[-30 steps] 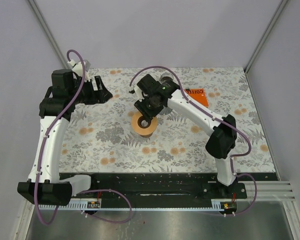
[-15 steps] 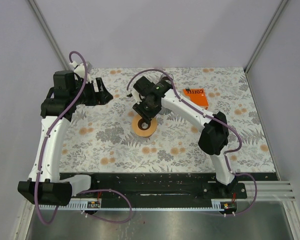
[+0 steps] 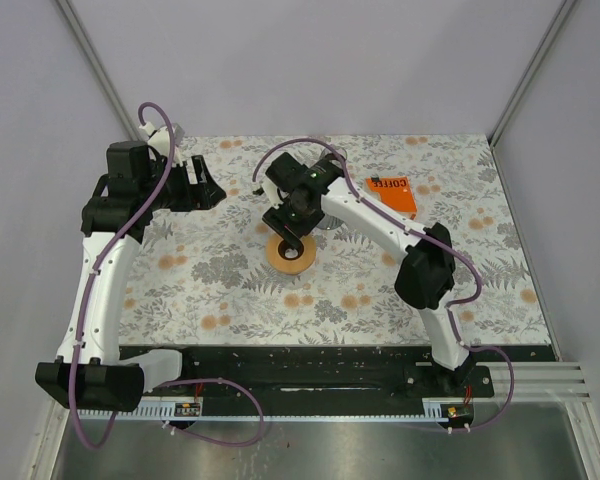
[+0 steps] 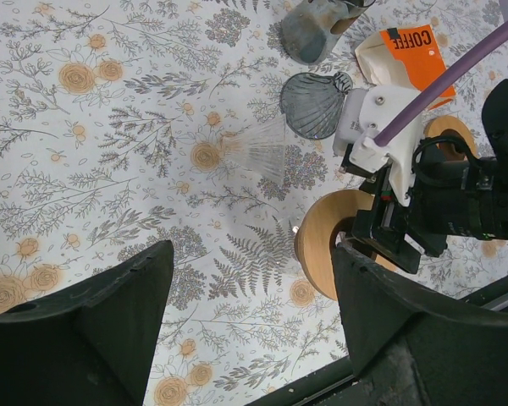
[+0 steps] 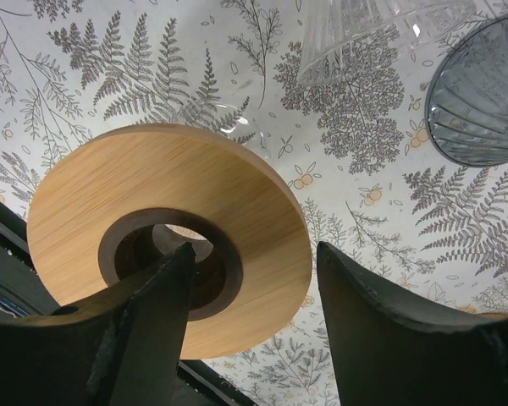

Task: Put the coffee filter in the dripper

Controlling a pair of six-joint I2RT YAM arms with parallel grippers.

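The clear ribbed glass dripper point(image 4: 258, 148) lies on its side on the flowered cloth, also at the top of the right wrist view point(image 5: 372, 34). White coffee filter paper point(image 4: 378, 63) pokes out of the orange COFFEE packet point(image 3: 393, 193) at the back. My right gripper point(image 3: 292, 232) is over a wooden ring point(image 3: 289, 254). It is open, with one finger down in the ring's hole point(image 5: 165, 258) and the other just outside the rim. My left gripper point(image 4: 252, 254) hangs open and holds nothing, at the back left point(image 3: 205, 190).
A grey ribbed glass dish point(image 4: 313, 103) lies beside the dripper, and a grey-blue cup point(image 4: 317, 30) lies behind it. The black base rail point(image 3: 300, 375) runs along the near edge. Grey walls close in the table on three sides.
The right gripper brought the wooden ring down and slightly nearer, from tilted to flat, then widened its jaws off the ring's band. The left arm barely moved.
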